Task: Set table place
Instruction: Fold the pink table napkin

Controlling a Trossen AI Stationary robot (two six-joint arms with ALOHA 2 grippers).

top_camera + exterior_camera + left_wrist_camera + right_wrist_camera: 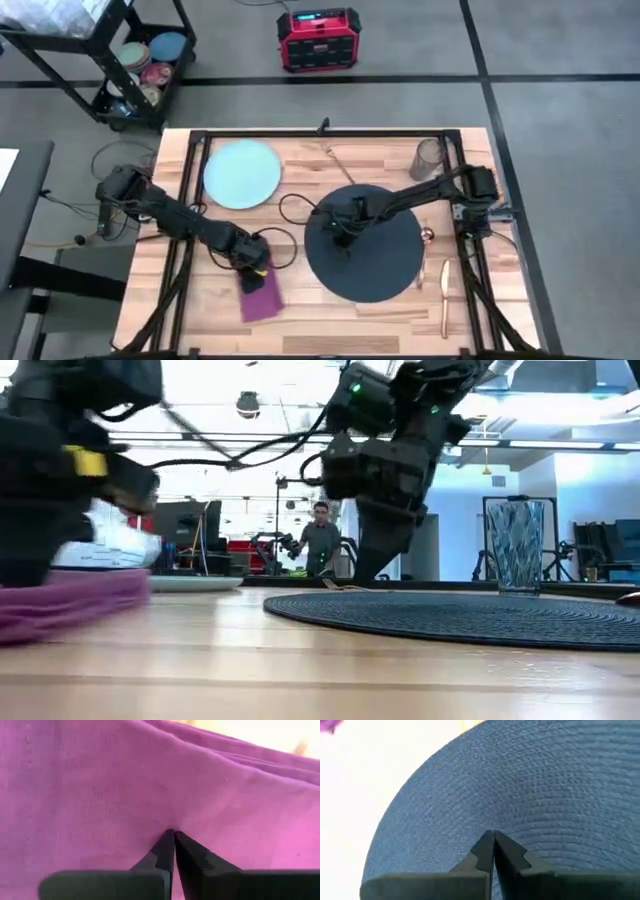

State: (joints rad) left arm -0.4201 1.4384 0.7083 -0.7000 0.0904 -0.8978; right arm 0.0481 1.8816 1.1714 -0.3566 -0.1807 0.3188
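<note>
Magenta cloth fills the left wrist view: the left claw [255, 268], fingers pressed together, sits on the napkin [262, 296] at lower left of the bench [330, 320]. The right claw [342, 240], also closed, holds nothing above the dark mat [375, 262] at centre. The pale blue plate [242, 173] lies upper left, the tumbler [428, 159] upper right.

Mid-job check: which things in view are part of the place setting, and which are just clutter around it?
Part of the job:
- dark round mat, right claw over it
- pale blue plate
- magenta napkin, left claw on it
- glass tumbler
- copper cutlery

Just lying about:
- black cart of dishes
- red box on the floor
</note>
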